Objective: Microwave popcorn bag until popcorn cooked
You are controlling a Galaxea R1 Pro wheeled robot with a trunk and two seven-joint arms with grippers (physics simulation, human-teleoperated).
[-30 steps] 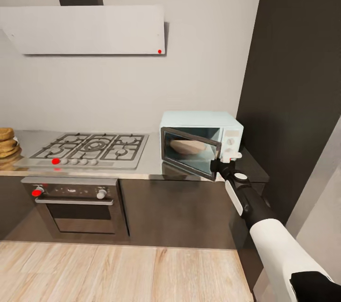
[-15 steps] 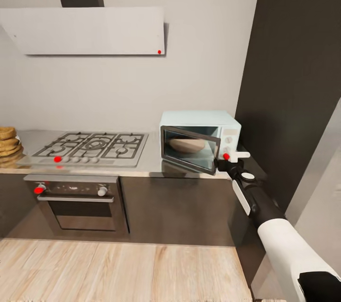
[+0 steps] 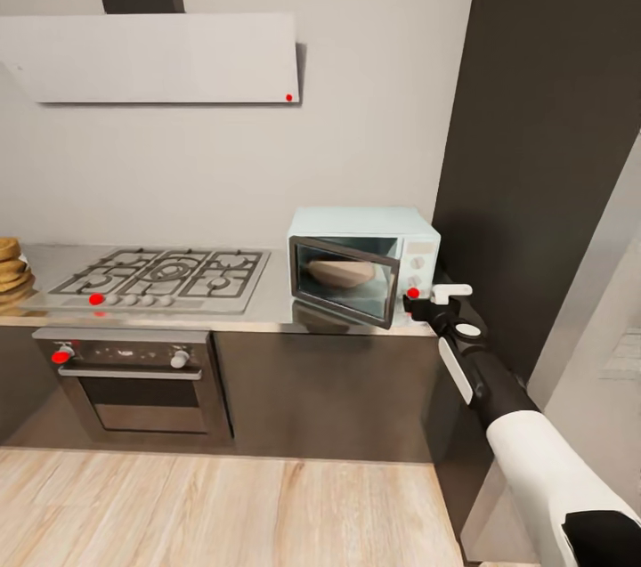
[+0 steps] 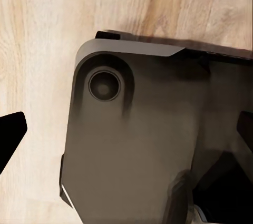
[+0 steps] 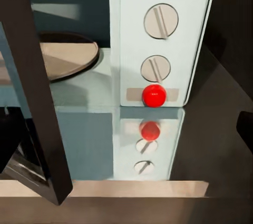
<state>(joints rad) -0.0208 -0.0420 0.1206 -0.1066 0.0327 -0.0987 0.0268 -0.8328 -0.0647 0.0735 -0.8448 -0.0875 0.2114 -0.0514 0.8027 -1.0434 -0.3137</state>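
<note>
Left of centre, a gas hob (image 3: 165,278) sits in the steel worktop (image 3: 267,313). At centre, the pale blue microwave (image 3: 365,260), door ajar, holds the popcorn bag (image 3: 336,273). The right claw (image 3: 434,295) reaches its dial panel; grip unclear.

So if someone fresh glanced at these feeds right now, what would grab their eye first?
Probably the pale blue microwave at the right end of the steel countertop, its door ajar with the tan popcorn bag inside. Next, the right gripper held just off the microwave's control panel, facing its two dials and red light. To the left, red dots mark the hob and the oven below.
</note>
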